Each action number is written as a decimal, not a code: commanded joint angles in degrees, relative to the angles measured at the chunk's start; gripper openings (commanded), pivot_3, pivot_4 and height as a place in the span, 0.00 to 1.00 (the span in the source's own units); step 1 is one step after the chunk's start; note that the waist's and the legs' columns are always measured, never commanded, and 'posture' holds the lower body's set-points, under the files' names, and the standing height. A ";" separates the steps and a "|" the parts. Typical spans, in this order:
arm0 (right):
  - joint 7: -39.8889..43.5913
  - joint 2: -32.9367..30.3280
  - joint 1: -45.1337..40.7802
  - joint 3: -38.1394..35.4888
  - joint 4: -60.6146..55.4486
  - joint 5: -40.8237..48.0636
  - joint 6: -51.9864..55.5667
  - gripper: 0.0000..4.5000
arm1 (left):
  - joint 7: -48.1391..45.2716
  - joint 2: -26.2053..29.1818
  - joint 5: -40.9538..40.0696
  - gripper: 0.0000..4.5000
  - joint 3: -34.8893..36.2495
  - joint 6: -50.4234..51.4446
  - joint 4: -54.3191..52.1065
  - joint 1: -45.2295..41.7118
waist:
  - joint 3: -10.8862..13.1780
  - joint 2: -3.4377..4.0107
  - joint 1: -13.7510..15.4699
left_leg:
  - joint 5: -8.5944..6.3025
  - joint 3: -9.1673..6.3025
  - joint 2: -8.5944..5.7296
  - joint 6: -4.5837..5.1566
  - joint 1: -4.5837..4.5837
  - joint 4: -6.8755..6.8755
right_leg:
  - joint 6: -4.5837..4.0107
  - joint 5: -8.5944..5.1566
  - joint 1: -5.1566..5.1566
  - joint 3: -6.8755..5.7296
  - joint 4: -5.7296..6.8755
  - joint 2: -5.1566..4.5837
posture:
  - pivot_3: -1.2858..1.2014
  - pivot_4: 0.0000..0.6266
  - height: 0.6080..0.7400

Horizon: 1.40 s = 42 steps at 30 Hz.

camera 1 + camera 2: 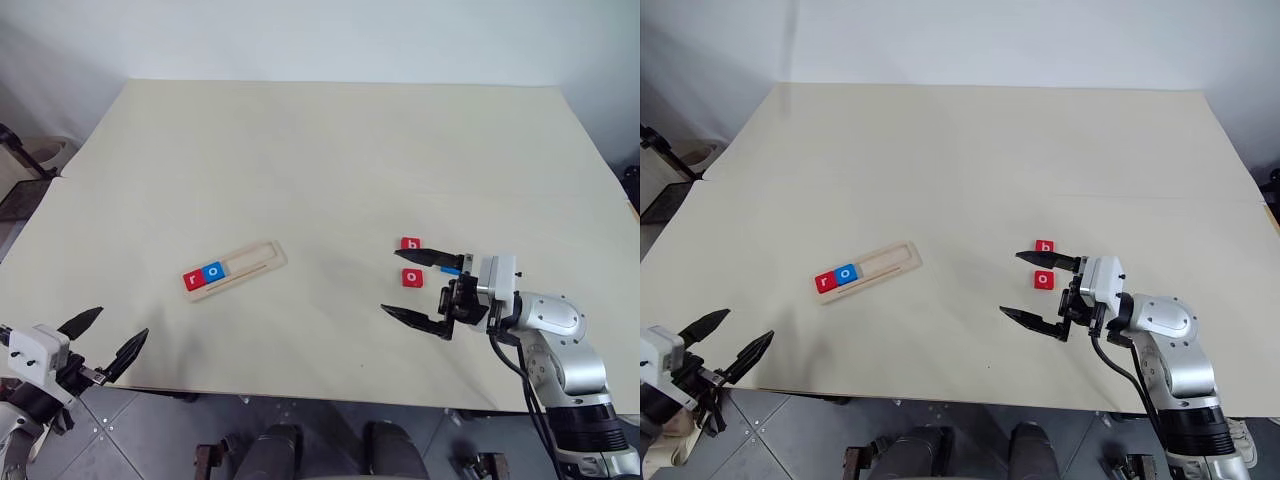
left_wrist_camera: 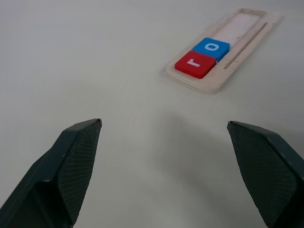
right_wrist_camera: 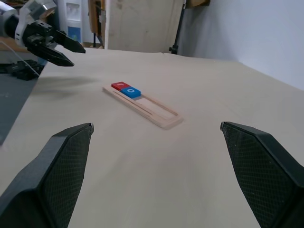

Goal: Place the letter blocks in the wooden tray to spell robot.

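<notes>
Left gripper (image 1: 108, 343): at the near left edge of the table (image 1: 330, 160), well to the near left of the wooden tray (image 1: 258, 262); its two black fingers stand wide apart and hold nothing.

Wooden tray: lies flat on the table left of centre, its long side running slantwise, the left end nearer the robot than the right end.

Red r block (image 1: 193, 280): seated in the tray's slot at its left end, letter up.

Blue o block (image 1: 211, 272): in the slot just right of the red r block and touching it; the remaining length of the slot to its right is bare wood.

Red b block (image 1: 410, 243): flat on the table well to the right of the tray, on the far side of the right gripper's upper finger.

Red o block (image 1: 411, 277): on the table just nearer the robot than the red b block, apart from it, well right of the tray and between the right gripper's two fingers as seen from the head.

Blue block (image 1: 451, 269): a small blue piece shows just behind the upper finger, right of the red o block; its letter cannot be read.

Right gripper (image 1: 403, 282): right of the tray, pointing toward it; fingers spread fully and empty.
</notes>
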 commanded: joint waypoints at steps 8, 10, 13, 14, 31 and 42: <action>0.00 -4.75 5.36 -4.90 -3.55 1.34 0.71 1.00 | -15.32 13.18 2.32 1.00 -9.44 0.62 15.51 -19.12 | 0.00 0.00 0.48 | -0.01 -0.02 -0.03 0.00 0.00 0.01 | -0.01 0.00 -0.01 -0.04 0.07 -0.01 | 0.52 0.24 1.00; -0.84 -5.43 6.80 -5.84 -4.31 1.35 0.86 1.00 | -18.59 14.89 4.45 1.00 -13.07 -1.44 21.55 -25.07 | 0.00 0.00 0.47 | -0.01 -0.03 -0.02 0.00 -0.02 0.01 | -0.01 0.00 -0.03 -0.08 0.04 0.01 | 0.52 0.24 1.00; -2.16 -5.59 8.66 -6.72 -6.22 1.56 1.43 1.00 | -21.71 15.59 6.86 1.00 -17.05 -3.74 29.00 -31.72 | 0.00 0.00 -0.33 | -0.01 0.06 -0.03 0.00 0.01 0.00 | 0.00 0.00 -0.06 -0.07 0.13 -0.01 | 0.52 0.24 1.00; -2.64 -5.58 9.65 -7.01 -7.18 1.68 1.64 1.00 | -22.47 15.31 8.12 1.00 -18.57 -5.12 32.32 -34.59 | 0.00 0.00 -0.69 | -0.01 0.08 -0.03 0.00 0.00 -0.01 | 0.00 0.00 -0.06 -0.08 0.29 -0.01 | 0.52 0.24 1.00; -6.79 -6.29 15.10 -9.81 -13.41 2.64 4.03 1.00 | -27.75 11.98 15.82 1.00 -27.91 -14.62 53.51 -48.10 | -0.03 -0.06 -0.46 | -0.03 0.26 -0.02 0.02 0.01 0.25 | 0.03 0.01 -0.16 -0.07 0.45 -0.01 | 0.52 0.24 1.00; -6.31 -7.69 15.62 -11.07 -12.84 3.27 4.22 1.00 | -32.85 9.67 14.70 0.76 -29.19 -14.17 51.74 -49.01 | -0.03 -0.06 -0.30 | -0.12 0.24 -0.04 0.11 0.00 0.46 | 0.04 0.02 -0.09 -0.08 0.70 -0.02 | 0.52 0.24 1.00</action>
